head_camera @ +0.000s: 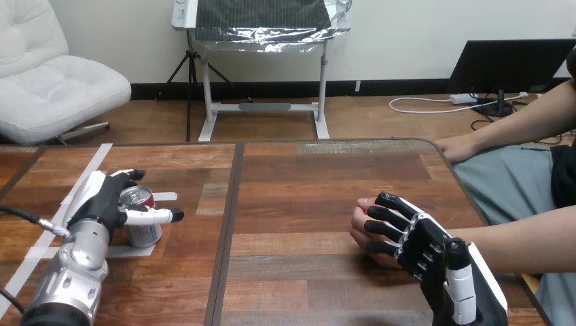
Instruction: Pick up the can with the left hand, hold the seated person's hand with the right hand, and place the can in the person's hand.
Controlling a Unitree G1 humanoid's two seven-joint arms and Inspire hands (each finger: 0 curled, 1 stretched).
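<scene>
Left hand (109, 204) open round the can (145, 234), thumb across its front and fingers behind the rim; the can stands upright on the table (306, 190), far left side. Can looks light, thin-walled, smooth metal, probably slippery and easy to dent, so take it mid-body with a moderate squeeze and keep it upright; silver body and lid, red patch near the top. Right hand (435, 251) lies over the person's hand (363, 224) at centre-right, can't tell if it grips

The wooden table (306, 176) carries white tape (95, 163), a can (146, 234), the person's hand (358, 227).
</scene>
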